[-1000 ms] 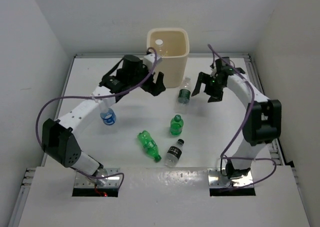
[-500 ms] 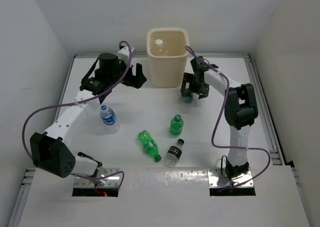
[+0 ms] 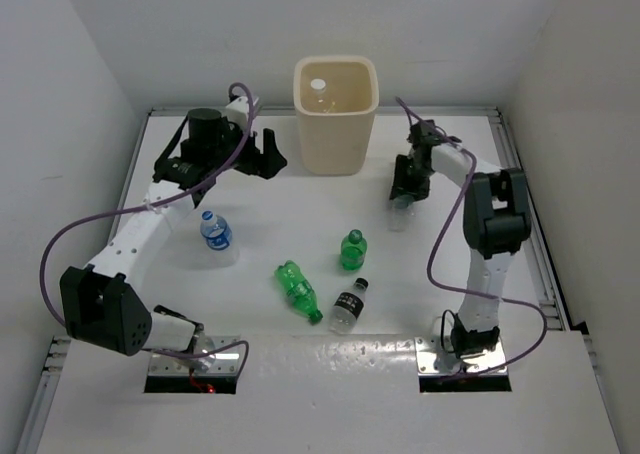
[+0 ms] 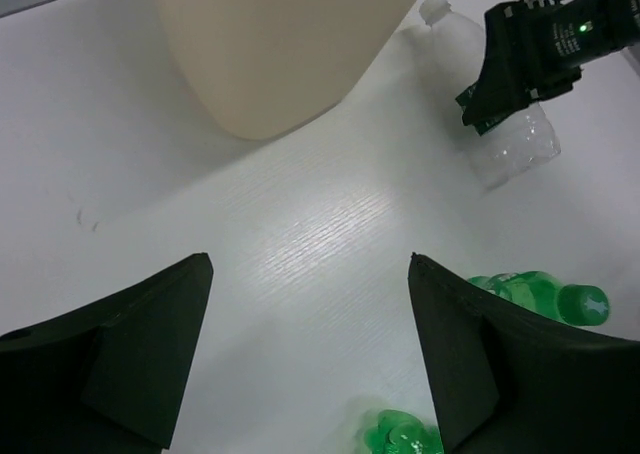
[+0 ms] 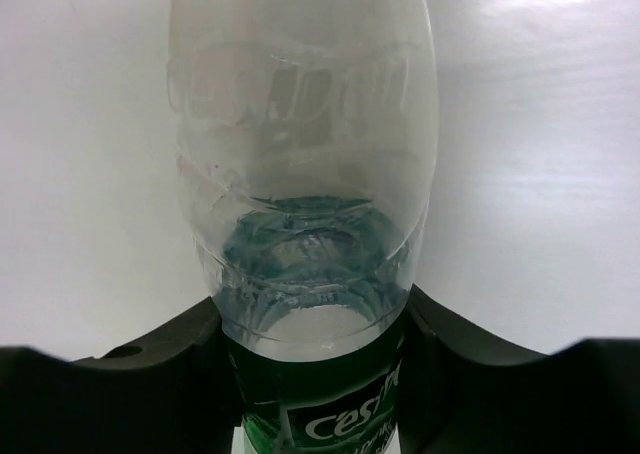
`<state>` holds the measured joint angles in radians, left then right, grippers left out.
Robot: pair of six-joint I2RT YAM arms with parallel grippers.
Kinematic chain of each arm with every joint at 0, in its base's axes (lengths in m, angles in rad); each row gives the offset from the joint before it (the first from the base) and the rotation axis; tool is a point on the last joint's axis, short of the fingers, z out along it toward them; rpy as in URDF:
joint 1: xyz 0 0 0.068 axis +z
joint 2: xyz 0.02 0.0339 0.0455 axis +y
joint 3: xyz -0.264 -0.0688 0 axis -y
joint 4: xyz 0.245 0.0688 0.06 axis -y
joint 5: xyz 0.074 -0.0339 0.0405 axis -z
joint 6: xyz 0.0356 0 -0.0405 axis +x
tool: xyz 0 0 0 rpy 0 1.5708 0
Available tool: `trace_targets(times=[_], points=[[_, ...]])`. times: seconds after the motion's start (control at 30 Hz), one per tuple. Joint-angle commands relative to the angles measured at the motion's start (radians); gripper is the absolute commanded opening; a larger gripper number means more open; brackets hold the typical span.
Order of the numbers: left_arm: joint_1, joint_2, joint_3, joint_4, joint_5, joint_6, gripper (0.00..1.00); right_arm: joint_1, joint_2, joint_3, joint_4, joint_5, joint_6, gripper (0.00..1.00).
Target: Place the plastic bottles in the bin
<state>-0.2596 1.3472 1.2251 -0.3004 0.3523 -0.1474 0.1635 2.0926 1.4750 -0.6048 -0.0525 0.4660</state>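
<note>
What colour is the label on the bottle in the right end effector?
Dark green with white lettering, on the clear plastic bottle; clearest in the right wrist view.
</note>
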Motion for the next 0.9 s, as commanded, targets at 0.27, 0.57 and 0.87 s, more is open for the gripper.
trace_targets(times=[0.27, 0.57, 0.87], points=[[0.066, 0.036, 0.22, 0.376, 0.502, -0.427, 0.83, -0.116, -0.678, -0.078, -0.038, -0.55, -0.406, 0.18], [-0.177, 0.116, 0.332, 0.589, 0.521, -0.626, 0.76, 0.347, -0.905, -0.13, 0.001, -0.351, -0.576, 0.03], [-0.302, 0.107, 0.295, 0.501, 0.511, -0.5, 0.67, 0.438, -0.899, -0.085, 0.01, -0.238, -0.518, 0.0]])
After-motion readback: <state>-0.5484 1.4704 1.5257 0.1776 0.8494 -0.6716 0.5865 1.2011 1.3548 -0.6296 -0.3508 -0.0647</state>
